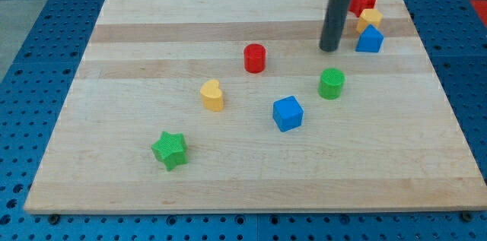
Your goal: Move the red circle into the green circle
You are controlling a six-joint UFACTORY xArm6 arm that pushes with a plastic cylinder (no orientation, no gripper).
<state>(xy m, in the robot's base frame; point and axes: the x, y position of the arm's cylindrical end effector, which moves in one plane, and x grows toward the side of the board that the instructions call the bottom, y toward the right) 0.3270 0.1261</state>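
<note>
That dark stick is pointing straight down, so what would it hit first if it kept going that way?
Most likely the wooden board itself. My tip sits right at its surface, with no block beneath it. The nearest blocks are beside it: the green circle toward the view's bottom, the blue block to the view's right.

Pale matt wooden board, ribbed blocks
</note>
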